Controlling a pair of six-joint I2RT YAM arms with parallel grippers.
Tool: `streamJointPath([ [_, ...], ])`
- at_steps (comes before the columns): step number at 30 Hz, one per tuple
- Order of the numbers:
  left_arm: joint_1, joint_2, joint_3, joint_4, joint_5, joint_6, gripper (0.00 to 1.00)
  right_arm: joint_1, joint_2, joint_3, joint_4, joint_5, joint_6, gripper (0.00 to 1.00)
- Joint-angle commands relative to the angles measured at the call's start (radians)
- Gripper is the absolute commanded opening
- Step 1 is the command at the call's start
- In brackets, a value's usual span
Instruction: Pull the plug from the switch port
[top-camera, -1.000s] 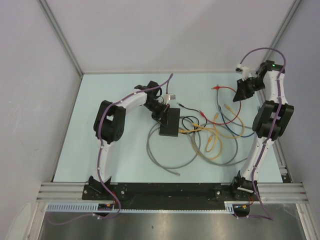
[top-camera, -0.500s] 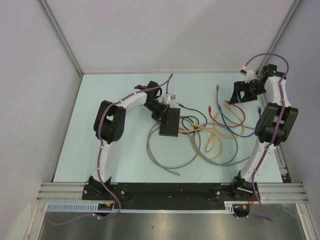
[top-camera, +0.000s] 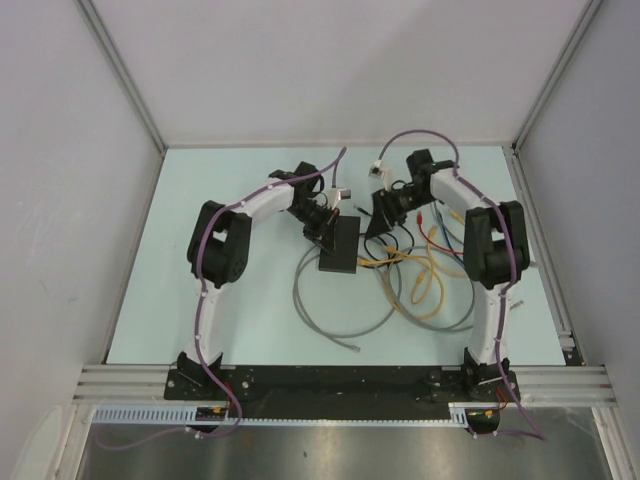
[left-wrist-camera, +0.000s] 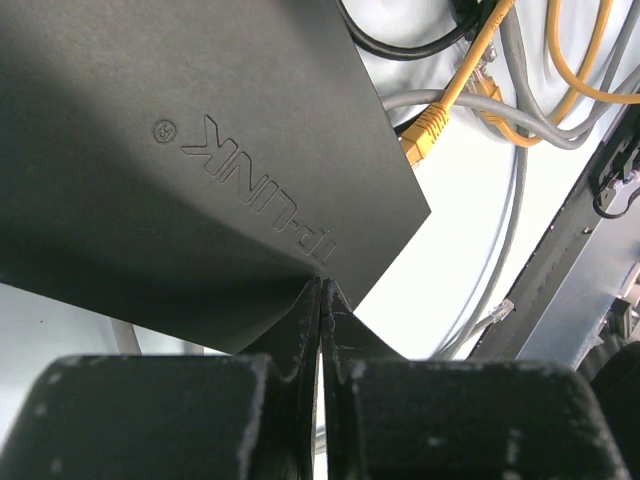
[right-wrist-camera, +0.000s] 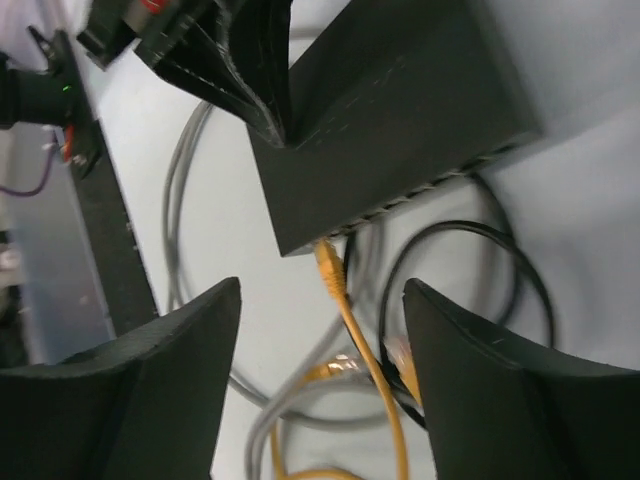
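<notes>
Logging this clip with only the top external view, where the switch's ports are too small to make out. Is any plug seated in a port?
Observer: Yes. The right wrist view shows a yellow plug seated in the end port of the switch.
Operator: Is the right gripper on it?
Observer: No. The right gripper is open, with the plug framed between its fingers and not touched.
Operator: And the left?
Observer: The left gripper is shut, its tips resting on the switch's top near a corner.

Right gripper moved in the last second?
Yes. The right gripper swung left, from well right of the switch to just beside it.
</notes>
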Motion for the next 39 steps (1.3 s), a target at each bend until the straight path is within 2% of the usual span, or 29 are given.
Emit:
streamJointPath([
  [1,0.012,0.017,0.002,0.009,-0.097,0.052,0.01,0.044,0.076,0.001,-0.038,-0.113,0.036,0.68],
  [5,0.044,-0.042,0.010,-0.005,-0.067,0.063,0.06,0.055,0.119,-0.018,-0.017,-0.120,0.045,0.65],
  [7,0.078,-0.071,-0.006,-0.005,-0.007,0.063,0.13,0.058,0.139,-0.018,-0.024,-0.120,0.036,0.63],
  [8,0.090,-0.096,-0.026,-0.015,0.024,0.066,0.20,0.058,0.145,-0.011,-0.032,-0.123,0.015,0.61],
  [9,0.112,-0.111,-0.043,-0.014,0.098,0.067,0.23,0.061,0.171,0.001,-0.068,-0.125,0.001,0.60],
  [11,0.124,-0.133,-0.090,-0.022,0.154,0.081,0.29,0.067,0.188,0.007,-0.092,-0.131,-0.031,0.56],
  [14,0.127,-0.156,-0.148,-0.031,0.202,0.109,0.31,0.081,0.196,-0.008,-0.092,-0.145,-0.056,0.55],
  [17,0.126,-0.156,-0.194,-0.019,0.228,0.093,0.32,0.101,0.236,0.018,-0.165,-0.162,-0.102,0.50],
  [24,0.117,-0.119,-0.219,-0.008,0.243,0.046,0.38,0.116,0.282,0.004,-0.202,-0.197,-0.119,0.47],
  [28,0.112,-0.073,-0.204,0.004,0.239,0.023,0.41,0.119,0.302,-0.002,-0.161,-0.197,-0.059,0.44],
  [39,0.114,-0.024,-0.144,0.004,0.202,0.017,0.36,0.111,0.329,-0.002,-0.049,-0.143,0.085,0.36],
])
